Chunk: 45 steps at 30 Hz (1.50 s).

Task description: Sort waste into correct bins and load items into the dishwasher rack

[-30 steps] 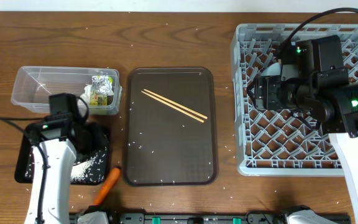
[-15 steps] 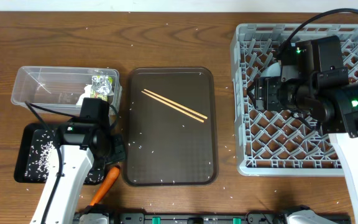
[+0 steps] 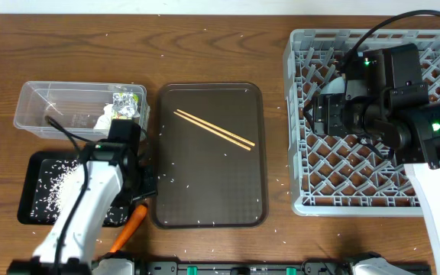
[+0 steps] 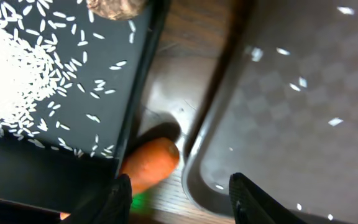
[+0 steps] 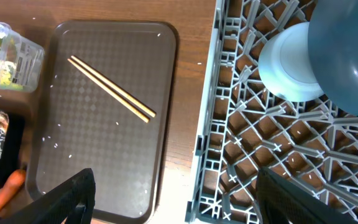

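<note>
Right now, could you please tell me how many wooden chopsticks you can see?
2. Both chopsticks lie side by side, slanting across the brown serving tray. The right arm covers part of the rack, so more could be hidden there.

From above, the left arm (image 3: 90, 206) just left of the brown serving tray (image 3: 205, 176) covers part of the black tray (image 3: 27, 195) and carrot (image 3: 128, 228), and the right arm (image 3: 392, 99), well to its right, hides the middle of the dishwasher rack (image 3: 342, 191). In the wrist views the brown lump (image 4: 115, 6) is cut by the top edge and the blue plate (image 5: 347, 56) by the right
</note>
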Each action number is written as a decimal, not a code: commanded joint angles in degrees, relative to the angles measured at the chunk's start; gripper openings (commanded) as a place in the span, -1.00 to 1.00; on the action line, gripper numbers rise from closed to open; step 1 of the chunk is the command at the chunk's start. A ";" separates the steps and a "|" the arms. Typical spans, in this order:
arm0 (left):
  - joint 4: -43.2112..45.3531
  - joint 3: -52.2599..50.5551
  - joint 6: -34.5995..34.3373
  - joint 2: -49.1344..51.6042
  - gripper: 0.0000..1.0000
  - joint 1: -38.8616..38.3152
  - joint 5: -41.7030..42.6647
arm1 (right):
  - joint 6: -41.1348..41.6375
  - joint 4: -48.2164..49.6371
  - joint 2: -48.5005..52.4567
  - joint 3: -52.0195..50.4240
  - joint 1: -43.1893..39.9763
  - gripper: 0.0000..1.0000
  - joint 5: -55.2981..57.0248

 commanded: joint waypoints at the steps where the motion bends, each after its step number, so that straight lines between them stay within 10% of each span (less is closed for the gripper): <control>1: 0.61 -0.42 -1.84 4.15 0.05 2.38 -1.95 | 0.61 0.13 0.17 -0.07 0.33 0.52 -0.31; 16: -1.33 2.45 2.34 3.85 0.02 7.15 1.07 | 0.39 0.15 0.17 -0.07 0.33 0.51 -0.28; 21: -1.25 2.95 4.17 -3.02 -0.46 2.23 2.82 | 0.39 0.20 0.17 -0.07 0.31 0.52 -0.22; 29: 5.66 -3.08 2.67 -2.56 -0.53 -1.25 2.71 | 0.39 0.31 0.17 -0.07 0.31 0.52 -0.07; 45: 9.55 -4.09 2.71 0.66 -0.60 10.93 -3.63 | -0.11 -0.13 0.17 -0.07 0.33 0.52 -0.09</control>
